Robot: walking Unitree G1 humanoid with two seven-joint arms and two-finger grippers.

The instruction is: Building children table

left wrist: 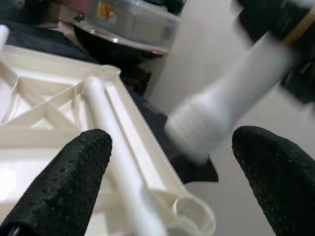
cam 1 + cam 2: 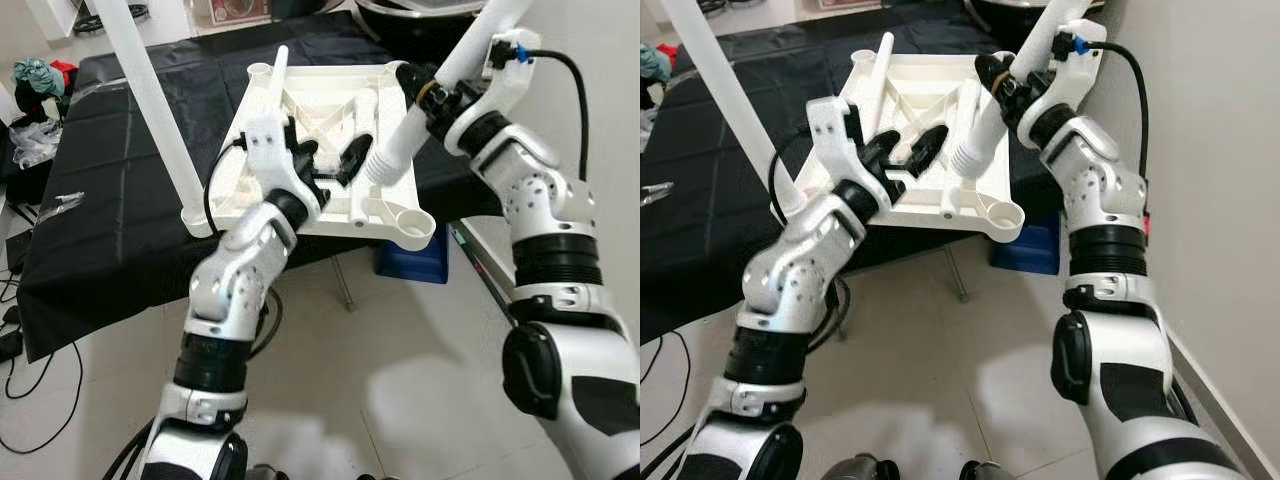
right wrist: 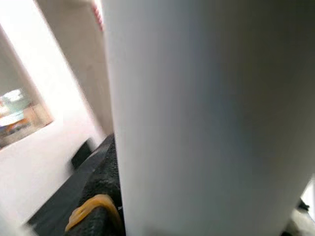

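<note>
Left eye view: your landmark is the white plastic square tabletop [image 2: 325, 120], lying underside up on the black cloth-covered table [image 2: 110, 200]. One white round leg [image 2: 150, 95] already stands upright in the tabletop's near-left corner socket. Your right gripper [image 2: 432, 92] sits over the tabletop's right edge, fingers pinched on a second white plastic leg with a ribbed end [image 2: 400, 140], held tilted, ribbed end down, above the tabletop near its near-right corner socket [image 2: 415, 222]. Your left gripper [image 2: 330, 160] hovers over the tabletop's middle ribs, fingers spread, holding nothing.

Right eye view: a blue box [image 2: 1032, 245] sits on the floor below the tabletop's near-right corner.

Left wrist view: spread black fingertips [image 1: 64, 182] flank the blurred ribbed end above the tabletop's rim.

Right wrist view: the gripped leg's white shaft runs close across the lens.
</note>
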